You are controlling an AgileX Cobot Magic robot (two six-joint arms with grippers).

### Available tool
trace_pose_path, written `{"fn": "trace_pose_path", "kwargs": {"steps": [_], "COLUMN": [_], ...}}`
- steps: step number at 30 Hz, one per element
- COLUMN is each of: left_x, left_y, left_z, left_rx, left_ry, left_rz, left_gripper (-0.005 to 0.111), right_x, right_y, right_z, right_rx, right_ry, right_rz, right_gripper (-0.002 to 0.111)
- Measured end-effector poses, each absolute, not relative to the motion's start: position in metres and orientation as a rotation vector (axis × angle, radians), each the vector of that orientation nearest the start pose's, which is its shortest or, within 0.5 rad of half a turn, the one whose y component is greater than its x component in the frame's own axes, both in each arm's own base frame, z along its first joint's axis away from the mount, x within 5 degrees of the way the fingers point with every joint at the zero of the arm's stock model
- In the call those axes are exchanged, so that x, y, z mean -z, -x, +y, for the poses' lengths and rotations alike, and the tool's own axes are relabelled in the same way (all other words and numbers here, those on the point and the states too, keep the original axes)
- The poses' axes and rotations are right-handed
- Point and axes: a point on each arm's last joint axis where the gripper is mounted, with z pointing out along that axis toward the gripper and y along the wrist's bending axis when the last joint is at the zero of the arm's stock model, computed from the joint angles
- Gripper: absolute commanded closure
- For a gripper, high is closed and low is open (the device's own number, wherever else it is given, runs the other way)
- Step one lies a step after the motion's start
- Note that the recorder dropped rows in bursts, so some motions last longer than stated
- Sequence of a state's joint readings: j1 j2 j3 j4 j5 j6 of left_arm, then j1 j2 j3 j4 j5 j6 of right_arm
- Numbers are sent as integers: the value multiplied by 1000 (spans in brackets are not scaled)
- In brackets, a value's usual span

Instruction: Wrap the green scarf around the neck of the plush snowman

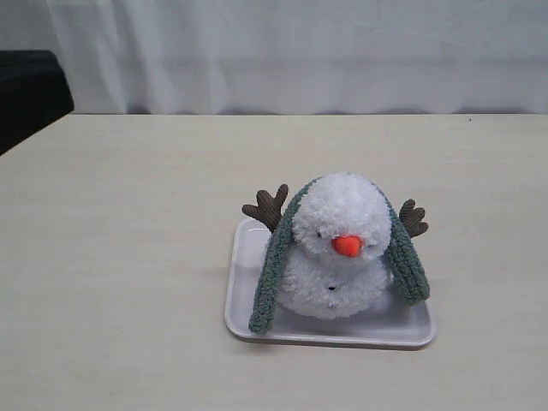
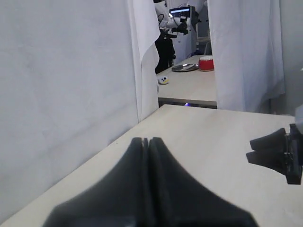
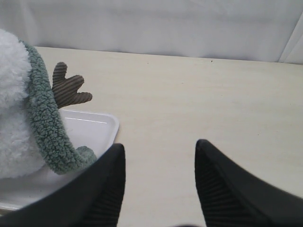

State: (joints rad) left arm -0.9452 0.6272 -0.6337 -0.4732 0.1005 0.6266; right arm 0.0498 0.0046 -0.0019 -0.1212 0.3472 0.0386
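Note:
The plush snowman (image 1: 338, 248) sits upright on a white tray (image 1: 342, 336), orange nose (image 1: 347, 246) facing the camera. The green scarf (image 1: 270, 274) passes behind its head. One end hangs down each side, and the right end (image 1: 407, 261) rests on the tray. The front of the snowman's neck (image 1: 318, 257) is bare white. Only my left gripper shows in the exterior view. My right gripper (image 3: 160, 146) is open and empty over bare table beside the tray (image 3: 97, 126), close to the scarf (image 3: 45, 118) and a brown arm (image 3: 68, 87). My left gripper (image 2: 147, 139) is shut on nothing, away from the snowman.
Brown branch arms (image 1: 267, 205) stick out behind the scarf on both sides. The black shape at the exterior view's top left is my left gripper, above the table. White curtains (image 1: 300, 51) close off the back. The other arm's black fingers (image 2: 272, 151) show in the left wrist view.

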Motion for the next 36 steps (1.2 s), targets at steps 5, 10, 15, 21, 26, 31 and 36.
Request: {"fn": "trace_pose_path", "kwargs": {"steps": [5,10,15,21,26,31,36], "left_x": [-363,-351,-333,-322,-322,-320,-320], "left_y": [-65,-62,-62,-64,-64,-63,-63], "left_z": [-101,-93,-85,-84,-84,-84,-85], "left_rx": [669,661,637,620,620,626,628], "left_ry": [-890,-858,-791,-768,-767,-779,-788], "left_rz": [1345,1328,1303,1304,1304,1317,1324], "left_gripper": [107,107,107,107,107,107,107], "right_x": [-183,-183,-183,-183,-183,-183,-183], "right_y": [-54,-54,-54,-54,-54,-54,-54], "right_z": [-1,-1,-1,-1,-1,-1,-3], "right_rx": [56,56,56,56,56,60,121], "right_ry": [86,86,86,86,86,89,127], "right_rz": [1829,1829,1829,1829,1829,1829,1825], "right_gripper": [64,64,64,64,64,64,64]}}
